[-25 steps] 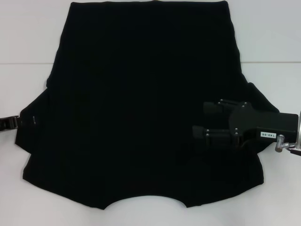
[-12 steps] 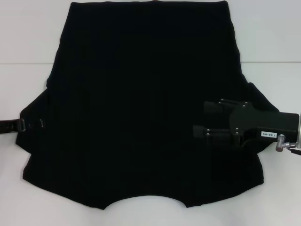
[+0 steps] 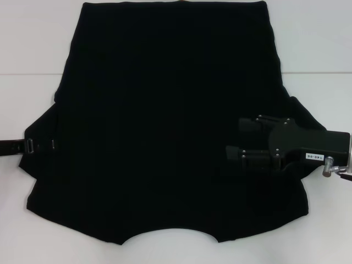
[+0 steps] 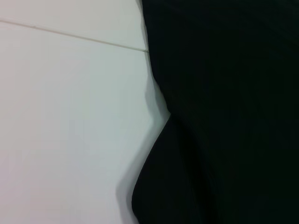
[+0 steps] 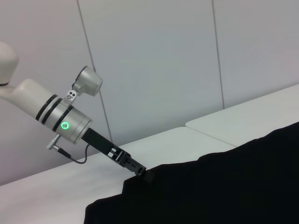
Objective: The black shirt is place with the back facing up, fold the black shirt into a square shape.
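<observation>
White table (image 3: 319, 44) carries the black shirt (image 3: 165, 121) spread flat, collar toward its near edge; left gripper (image 3: 38, 146) reaches the left sleeve's edge, finger state impossible to tell; right gripper (image 3: 242, 140), jaws apart, sits over the right sleeve.

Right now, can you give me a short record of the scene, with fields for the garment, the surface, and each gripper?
garment: black soft-cloth shirt, spread flat, not folded yet
surface: white table
left gripper: left gripper, low at the shirt's left sleeve edge
right gripper: right gripper, over the shirt's right sleeve, fingers apart, pointing toward the shirt's middle
</observation>
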